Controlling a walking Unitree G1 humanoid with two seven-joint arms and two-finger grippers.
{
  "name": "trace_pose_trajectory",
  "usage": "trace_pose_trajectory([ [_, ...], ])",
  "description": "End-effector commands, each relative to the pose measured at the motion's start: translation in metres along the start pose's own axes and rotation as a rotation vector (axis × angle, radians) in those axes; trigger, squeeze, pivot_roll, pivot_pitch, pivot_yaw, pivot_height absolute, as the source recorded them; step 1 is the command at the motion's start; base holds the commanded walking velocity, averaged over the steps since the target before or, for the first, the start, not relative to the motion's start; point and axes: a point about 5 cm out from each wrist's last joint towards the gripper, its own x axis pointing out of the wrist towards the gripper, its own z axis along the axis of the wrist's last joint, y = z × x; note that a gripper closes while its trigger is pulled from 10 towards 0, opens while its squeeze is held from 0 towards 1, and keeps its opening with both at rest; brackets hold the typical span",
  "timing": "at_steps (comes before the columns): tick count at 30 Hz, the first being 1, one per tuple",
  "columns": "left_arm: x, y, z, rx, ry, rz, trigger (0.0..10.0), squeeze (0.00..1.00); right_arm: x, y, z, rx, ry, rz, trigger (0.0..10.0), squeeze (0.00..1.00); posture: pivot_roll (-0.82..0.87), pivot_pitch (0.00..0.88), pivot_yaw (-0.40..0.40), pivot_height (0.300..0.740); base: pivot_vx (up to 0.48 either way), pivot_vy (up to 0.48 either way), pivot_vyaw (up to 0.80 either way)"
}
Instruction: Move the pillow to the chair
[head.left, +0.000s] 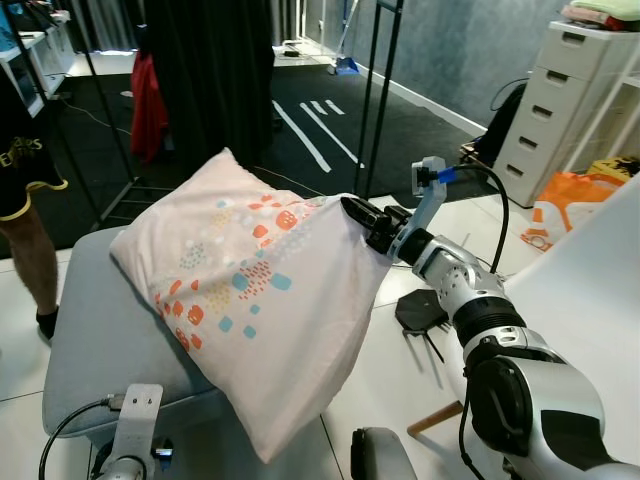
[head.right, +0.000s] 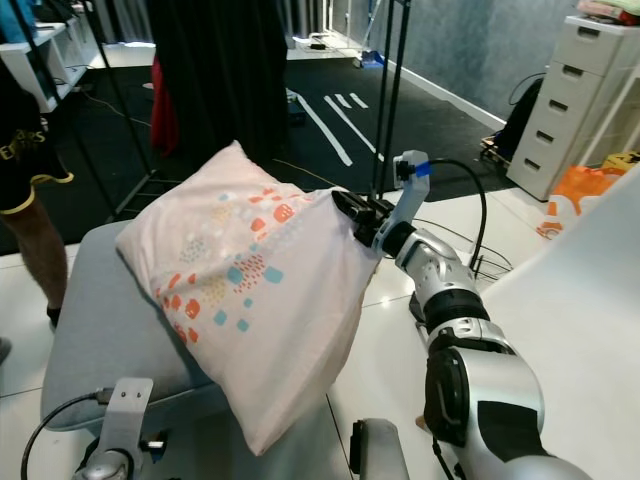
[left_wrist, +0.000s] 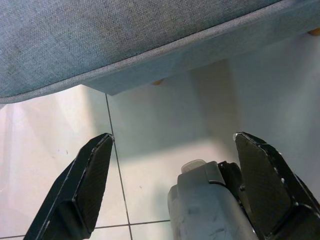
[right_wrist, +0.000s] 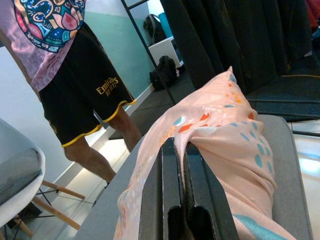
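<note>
person (head.left: 25, 170) at 9 o'clock was cut off by the frame edge; legs and black shorts w/ yellow trim showed, head out of frame. white drawer unit (head.left: 560, 105) at 2 o'clock was partly cut by the edge, w/ folded items on top, too cropped to identify. orange bag (head.left: 565, 205) sat just beside the unit's base; contents couldn't be made out. small dark object (head.left: 420, 312) on the white tiled floor (head.left: 400, 370) at 4 o'clock was hard to identify. far edge of the grey chair (head.left: 95, 330) seat was hidden under the pillow (head.left: 250, 290).

pillow, pale pink w/ orange and blue print, lay tilted across the chair seat near centre, lower corner hanging past the seat's front edge at 6 o'clock, upper corner pointing to 11 o'clock.

right gripper (head.left: 358, 215), just right of centre, was clamped on the pillow's edge at the 2 o'clock side; in the right wrist view its fingers (right_wrist: 172, 190) stood pressed together w/ fabric bunched between them. left gripper (left_wrist: 175, 185) hung low at 7 o'clock beside the chair's front, fingers (left_wrist: 87, 185) spread wide apart over the floor, holding nothing, the seat's grey top and front side just ahead.
</note>
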Motion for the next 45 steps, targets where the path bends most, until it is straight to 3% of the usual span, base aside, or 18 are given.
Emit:
trace_pose_trajectory([
  [1, -0.001, -0.002, -0.004, 0.014, 0.021, -0.003, 10.0, 0.0, 0.005, 0.005, 0.019, -0.041, -0.064, 0.029, 0.0, 0.0, -0.13, 0.006, -0.03, 0.413, 0.0, 0.0, 0.0],
  [9, -0.001, -0.002, -0.004, 0.02, 0.024, -0.007, 10.0, 0.0, 0.005, 0.006, 0.022, -0.044, -0.075, 0.023, 0.0, 0.0, -0.13, 0.016, -0.028, 0.433, 0.0, 0.0, 0.0],
  [19, 0.0, -0.003, -0.002, 0.01, 0.018, -0.005, 10.0, 0.0, 0.007, 0.006, -0.004, -0.004, -0.015, -0.016, 0.0, 0.0, -0.13, 0.003, -0.049, 0.467, 0.0, 0.0, 0.0],
  [34, 0.0, -0.002, -0.003, 0.004, 0.02, -0.006, 10.0, 0.0, 0.019, 0.017, 0.009, 0.002, -0.071, 0.017, 0.0, 0.0, -0.09, 0.0, -0.054, 0.526, 0.0, 0.0, 0.0],
  [45, -0.001, -0.002, -0.005, 0.0, 0.024, -0.013, 10.0, 0.0, 0.014, 0.012, -0.001, 0.008, -0.055, -0.02, 0.0, 0.0, -0.08, 0.0, -0.045, 0.576, 0.0, 0.0, 0.0],
])
